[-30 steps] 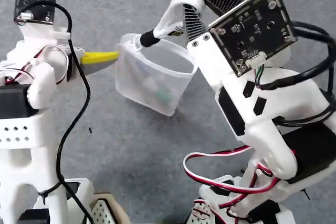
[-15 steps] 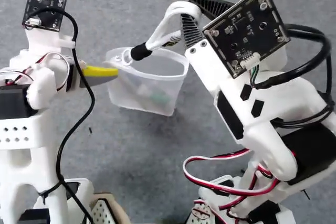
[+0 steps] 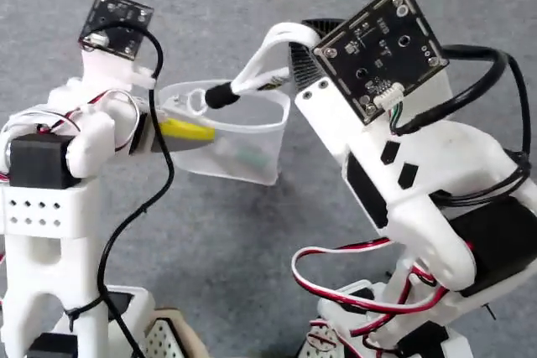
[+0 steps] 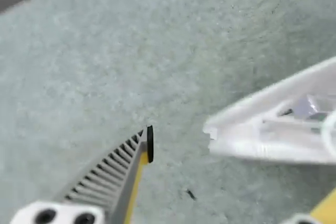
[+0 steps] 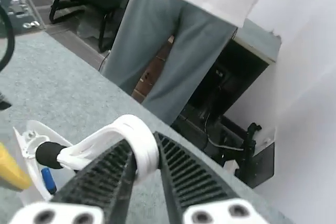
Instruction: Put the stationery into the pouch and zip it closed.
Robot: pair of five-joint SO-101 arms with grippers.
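Overhead, the pouch (image 3: 243, 136) lies open-mouthed between the arms, stationery (image 3: 252, 155) inside and the left gripper (image 3: 186, 129) at its end. From the left wrist, the jaws stand wide apart, so they should clamp that end first. From the right wrist, the right gripper (image 5: 144, 153) pinches the pull loop (image 5: 105, 137), which wants a steady, level pull.

Bright, even light throughout, with only faint soft shadows

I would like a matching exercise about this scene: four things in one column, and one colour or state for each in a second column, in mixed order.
1 pouch
2 right hand
3 left hand
4 table

a open
b grey
c translucent
d shut on the white loop

Pairs: 1-c, 2-d, 3-a, 4-b
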